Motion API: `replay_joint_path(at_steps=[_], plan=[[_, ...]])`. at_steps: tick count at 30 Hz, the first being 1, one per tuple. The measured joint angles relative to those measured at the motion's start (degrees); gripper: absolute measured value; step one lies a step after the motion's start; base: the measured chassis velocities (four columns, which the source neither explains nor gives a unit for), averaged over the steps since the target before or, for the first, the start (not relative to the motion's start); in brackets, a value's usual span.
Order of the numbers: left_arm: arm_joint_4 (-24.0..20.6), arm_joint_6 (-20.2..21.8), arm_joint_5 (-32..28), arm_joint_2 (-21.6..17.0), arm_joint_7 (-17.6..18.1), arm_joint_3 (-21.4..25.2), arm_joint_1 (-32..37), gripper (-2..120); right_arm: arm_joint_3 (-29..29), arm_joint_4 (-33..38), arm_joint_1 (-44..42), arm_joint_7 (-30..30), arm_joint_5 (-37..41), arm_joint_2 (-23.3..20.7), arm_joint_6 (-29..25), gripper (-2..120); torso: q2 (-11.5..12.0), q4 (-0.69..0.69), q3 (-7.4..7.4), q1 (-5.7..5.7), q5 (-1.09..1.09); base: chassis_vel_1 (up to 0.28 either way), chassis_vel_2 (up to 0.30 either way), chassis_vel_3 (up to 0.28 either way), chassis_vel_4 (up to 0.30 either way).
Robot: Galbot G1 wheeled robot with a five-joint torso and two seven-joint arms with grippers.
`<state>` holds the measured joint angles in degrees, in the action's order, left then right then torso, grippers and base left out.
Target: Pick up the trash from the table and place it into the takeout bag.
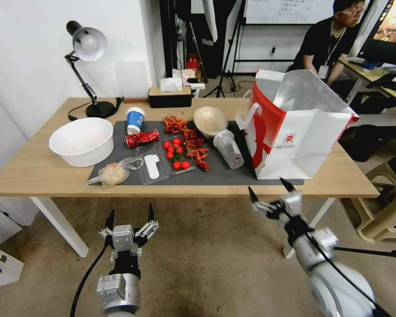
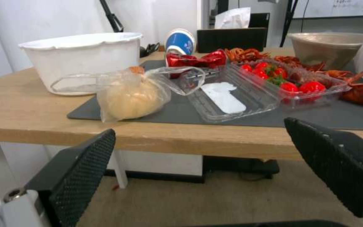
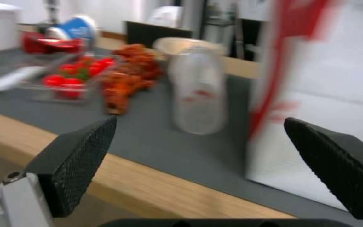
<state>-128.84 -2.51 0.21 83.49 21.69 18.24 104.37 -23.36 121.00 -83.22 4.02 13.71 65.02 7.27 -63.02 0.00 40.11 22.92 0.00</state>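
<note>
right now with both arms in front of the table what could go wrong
The plastic cup lies on its side beside the takeout bag; the open right end effector may roll it away or nudge the bag. The knotted bag sits near the table edge; the open left end effector could push it off.

Office or lab workspace. Evidence: written-on wall whiteboard (image 1: pixel 290 11); black tripod stands (image 1: pixel 226 57) on bare floor; large dark monitor (image 1: pixel 389 31) on a side desk; long light-wood bench (image 1: pixel 31 171) on white legs with black desk lamp (image 1: pixel 86 66).
</note>
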Motion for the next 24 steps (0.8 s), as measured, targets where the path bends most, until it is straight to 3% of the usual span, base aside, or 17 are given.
replay_joint_path(at_steps=[5,9,17,22,24], plan=[[-0.2,0.0,0.8,0.9,0.0,0.3,0.8,100,8.5,-3.8,7.2,1.0,3.2,-1.1,0.1,100,0.0,-0.01,0.00,0.00,0.00,0.000,0.000,0.000,0.000],[-0.1,-0.1,1.2,1.7,0.3,0.5,1.1,100,14.5,-7.4,15.4,-2.3,4.4,-0.2,1.0,100,0.0,0.00,0.00,0.00,-0.01,0.000,0.000,0.000,0.000],[-0.1,-0.1,1.4,2.0,0.3,0.8,1.2,100,17.6,-8.6,19.7,-5.9,4.7,0.2,2.8,100,0.0,0.02,0.00,0.00,0.01,0.000,0.000,0.000,0.000],[-0.3,-0.1,1.3,2.1,0.6,1.5,1.4,100,21.5,-7.2,25.3,-14.4,7.7,0.6,11.1,100,0.0,0.00,-0.01,0.00,0.00,0.000,0.000,0.000,0.000],[-0.3,-0.1,1.3,2.1,0.6,1.5,1.4,100,21.9,-7.1,25.9,-15.6,8.2,0.6,12.2,100,0.0,0.00,0.00,0.00,-0.01,0.000,0.000,0.000,0.000]])
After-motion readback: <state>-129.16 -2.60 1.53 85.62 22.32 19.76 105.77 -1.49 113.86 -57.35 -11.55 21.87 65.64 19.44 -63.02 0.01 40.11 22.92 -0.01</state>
